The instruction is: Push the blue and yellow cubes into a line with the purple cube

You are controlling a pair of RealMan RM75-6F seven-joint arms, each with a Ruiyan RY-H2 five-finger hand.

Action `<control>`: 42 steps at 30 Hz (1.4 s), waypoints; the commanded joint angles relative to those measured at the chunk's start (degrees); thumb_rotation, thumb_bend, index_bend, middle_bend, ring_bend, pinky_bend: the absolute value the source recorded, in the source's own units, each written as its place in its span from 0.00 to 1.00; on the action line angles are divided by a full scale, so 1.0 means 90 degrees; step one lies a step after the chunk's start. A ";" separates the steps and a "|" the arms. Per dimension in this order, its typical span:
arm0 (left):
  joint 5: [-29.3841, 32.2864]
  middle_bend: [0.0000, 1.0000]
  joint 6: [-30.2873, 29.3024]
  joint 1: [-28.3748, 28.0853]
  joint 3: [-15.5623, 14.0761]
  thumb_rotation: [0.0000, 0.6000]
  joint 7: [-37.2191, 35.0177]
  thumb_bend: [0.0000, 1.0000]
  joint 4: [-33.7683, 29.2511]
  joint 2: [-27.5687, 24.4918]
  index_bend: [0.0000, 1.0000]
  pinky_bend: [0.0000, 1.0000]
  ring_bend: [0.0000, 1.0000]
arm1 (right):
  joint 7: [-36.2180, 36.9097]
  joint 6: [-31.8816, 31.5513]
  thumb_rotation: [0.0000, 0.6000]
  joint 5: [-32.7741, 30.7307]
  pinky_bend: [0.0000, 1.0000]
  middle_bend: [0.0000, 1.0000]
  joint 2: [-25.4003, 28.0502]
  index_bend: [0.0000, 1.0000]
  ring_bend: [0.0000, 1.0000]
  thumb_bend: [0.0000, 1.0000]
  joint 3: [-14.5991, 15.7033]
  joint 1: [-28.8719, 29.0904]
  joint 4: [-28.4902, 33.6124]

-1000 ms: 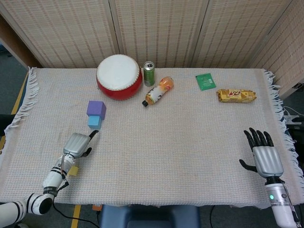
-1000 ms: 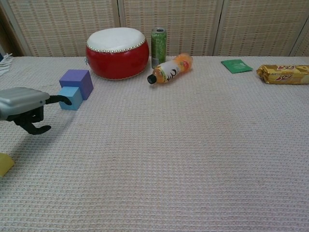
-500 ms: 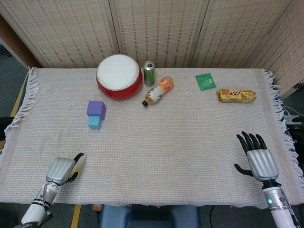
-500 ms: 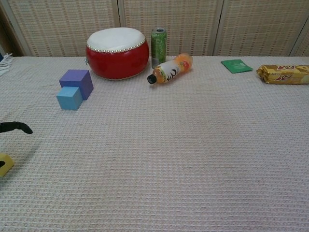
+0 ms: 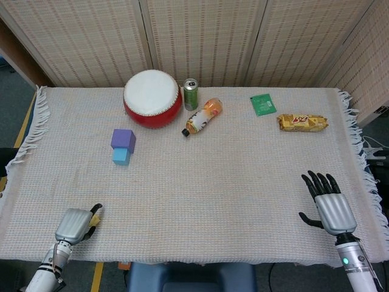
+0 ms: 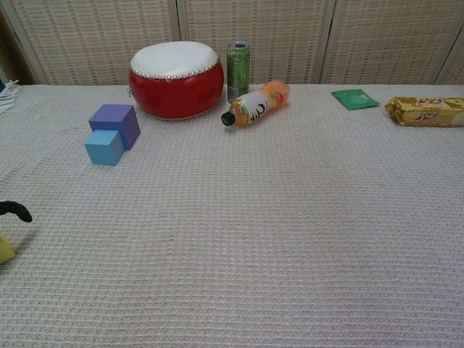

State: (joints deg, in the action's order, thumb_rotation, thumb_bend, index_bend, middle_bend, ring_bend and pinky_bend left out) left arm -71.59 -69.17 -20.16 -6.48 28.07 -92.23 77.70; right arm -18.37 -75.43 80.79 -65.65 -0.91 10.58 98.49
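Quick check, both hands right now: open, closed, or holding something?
Left hand: fingers curled in with one extended, over the yellow cube; whether it grips it cannot be told.
Right hand: open, fingers spread, holding nothing.

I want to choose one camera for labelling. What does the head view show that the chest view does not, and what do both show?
Only the head view shows the right hand with fingers spread, most of the left hand, and most of the cloth's fringed edges. The chest view adds nothing of its own; it shows only a dark fingertip at its left edge. Both show the purple cube, blue cube, a bit of the yellow cube, the drum, can, bottle and snack.
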 commanded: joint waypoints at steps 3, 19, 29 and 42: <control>-0.0044 1.00 -0.0031 0.0067 0.0047 1.00 0.0019 0.37 -0.0027 -0.0027 0.23 1.00 1.00 | -0.0025 0.0009 0.77 -0.0012 0.00 0.00 -0.0012 0.00 0.00 0.01 -0.0012 0.0003 -0.0003; 0.0057 1.00 0.0098 0.0212 0.0279 1.00 -0.0334 0.38 0.0307 0.0030 0.22 1.00 1.00 | -0.0057 -0.0031 0.77 -0.0019 0.00 0.00 -0.0027 0.00 0.00 0.00 -0.0038 -0.0026 0.0002; 0.0156 1.00 0.0262 0.0216 0.0316 1.00 -0.0159 0.38 0.0232 0.0035 0.27 1.00 1.00 | -0.0052 -0.0055 0.77 -0.0033 0.00 0.00 -0.0013 0.00 0.00 0.00 -0.0059 -0.0044 0.0007; 0.0177 1.00 0.0219 0.0272 0.0351 1.00 0.0014 0.38 0.0237 0.0062 0.44 1.00 1.00 | -0.0058 -0.0092 0.77 -0.0011 0.00 0.00 -0.0010 0.00 0.00 0.00 -0.0059 -0.0072 0.0031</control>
State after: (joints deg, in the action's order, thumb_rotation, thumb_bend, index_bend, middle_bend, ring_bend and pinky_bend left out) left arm -69.99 -67.19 -17.72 -3.33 28.17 -90.10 78.26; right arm -18.89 -76.26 80.69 -65.75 -1.44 9.94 98.77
